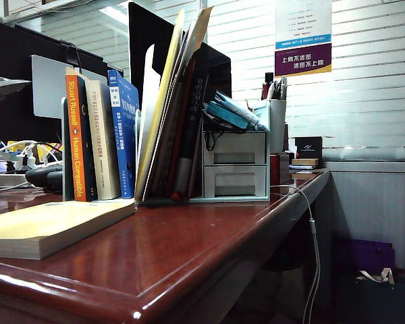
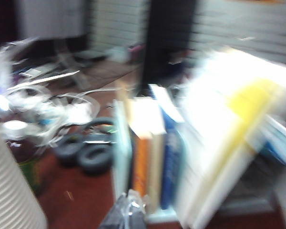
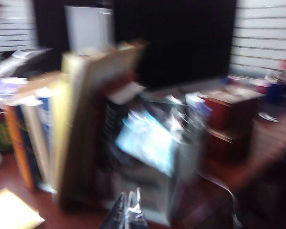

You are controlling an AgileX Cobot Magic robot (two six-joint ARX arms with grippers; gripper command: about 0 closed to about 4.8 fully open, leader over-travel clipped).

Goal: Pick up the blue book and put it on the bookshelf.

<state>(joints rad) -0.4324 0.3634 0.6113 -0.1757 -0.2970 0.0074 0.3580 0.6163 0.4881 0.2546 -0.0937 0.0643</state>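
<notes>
The blue book point(image 1: 125, 131) stands upright in the bookshelf point(image 1: 236, 172), spine outward, between a cream-spined book point(image 1: 104, 142) and a leaning stack of thin folders point(image 1: 165, 108). An orange-spined book point(image 1: 75, 138) stands at the rack's left end. On the rack's right side sit two small drawers point(image 1: 235, 165), with loose blue packets point(image 1: 233, 111) on top and a pen cup point(image 1: 275, 111) just beside them. A pale yellow book point(image 1: 54, 223) lies flat on the bench point(image 1: 189, 250) in front.

The exterior view shows neither of my arms. My blurred left wrist view looks down on the blue book point(image 2: 171, 162) from above and also shows black headphones point(image 2: 86, 152) beside the rack. My left fingers point(image 2: 126, 212) are pressed together, empty, near the rack, apart from the book. My right fingers point(image 3: 128, 214) also look pressed together, in front of the drawers; the book's top point(image 3: 43, 107) shows off to one side.
</notes>
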